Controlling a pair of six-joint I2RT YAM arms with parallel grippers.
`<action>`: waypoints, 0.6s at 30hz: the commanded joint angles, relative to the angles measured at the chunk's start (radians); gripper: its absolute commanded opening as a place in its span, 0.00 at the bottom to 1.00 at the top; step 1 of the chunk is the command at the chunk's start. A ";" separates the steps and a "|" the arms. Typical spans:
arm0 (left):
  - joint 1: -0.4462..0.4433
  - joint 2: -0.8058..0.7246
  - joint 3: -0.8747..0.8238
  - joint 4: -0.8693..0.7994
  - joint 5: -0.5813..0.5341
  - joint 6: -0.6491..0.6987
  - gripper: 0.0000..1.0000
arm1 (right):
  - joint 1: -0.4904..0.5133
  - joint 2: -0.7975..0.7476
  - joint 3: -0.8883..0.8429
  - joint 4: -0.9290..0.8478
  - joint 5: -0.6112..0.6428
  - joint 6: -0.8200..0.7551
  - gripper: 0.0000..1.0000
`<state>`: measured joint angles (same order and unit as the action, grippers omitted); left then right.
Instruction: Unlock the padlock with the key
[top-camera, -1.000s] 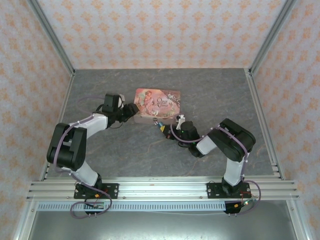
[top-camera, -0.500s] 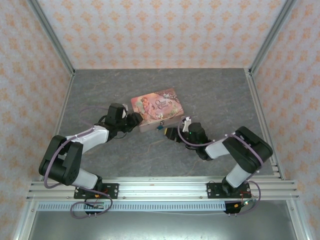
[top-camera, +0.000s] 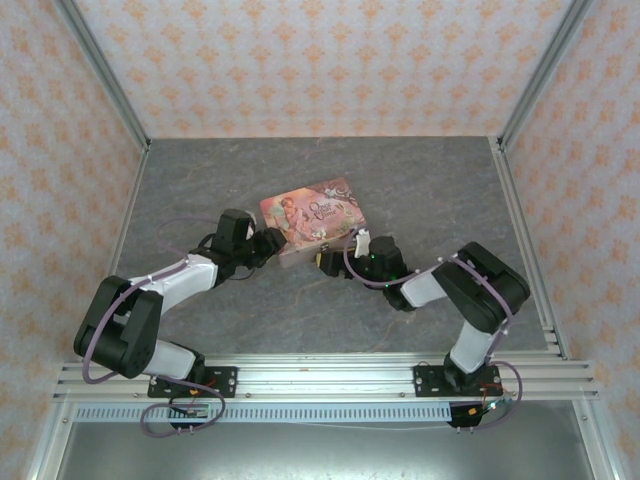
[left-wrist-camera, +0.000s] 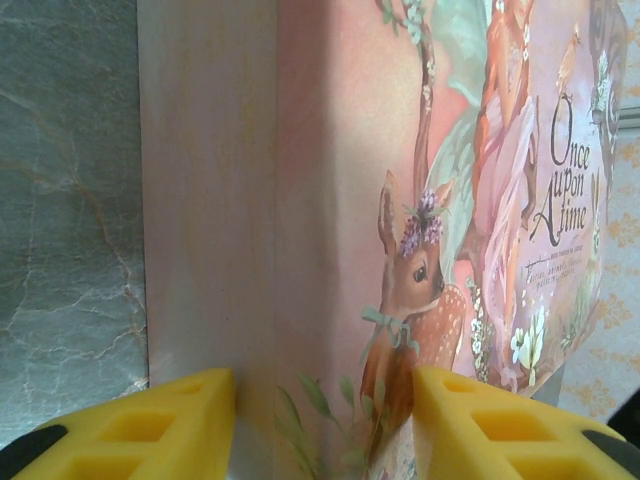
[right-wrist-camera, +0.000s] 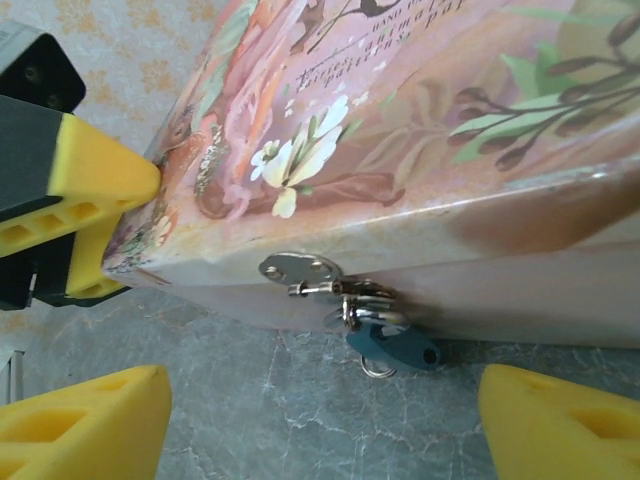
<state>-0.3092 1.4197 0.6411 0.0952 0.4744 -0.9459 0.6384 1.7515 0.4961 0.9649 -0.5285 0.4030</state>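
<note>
The tiny blue-teal padlock hangs by its silvery shackle from the metal hasp on the front wall of the pink illustrated tin. A small wire ring dangles under it. My right gripper is open just in front of the padlock, one yellow finger on each side and nothing between them. My left gripper is shut on the tin's left corner, with both yellow pads against it. In the top view the left gripper and right gripper flank the tin's near edge. The key is hidden.
The tin lies skewed on the grey marbled table, its near-left corner towards the left arm. Metal frame rails and patterned walls enclose the table.
The tin has turned counter-clockwise in my left gripper's hold. My right gripper has opened at the tin's front edge by the padlock.
</note>
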 joint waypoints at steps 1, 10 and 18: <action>-0.024 0.025 -0.029 -0.137 -0.025 -0.004 0.47 | -0.005 0.046 0.030 0.116 -0.015 -0.022 0.80; -0.027 0.028 -0.022 -0.134 -0.022 -0.004 0.47 | -0.005 0.141 0.080 0.217 -0.052 -0.012 0.77; -0.027 0.033 -0.021 -0.136 -0.023 -0.001 0.47 | -0.006 0.165 0.083 0.300 -0.105 0.003 0.66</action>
<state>-0.3145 1.4197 0.6422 0.0956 0.4641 -0.9531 0.6315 1.9125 0.5503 1.1439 -0.5785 0.4080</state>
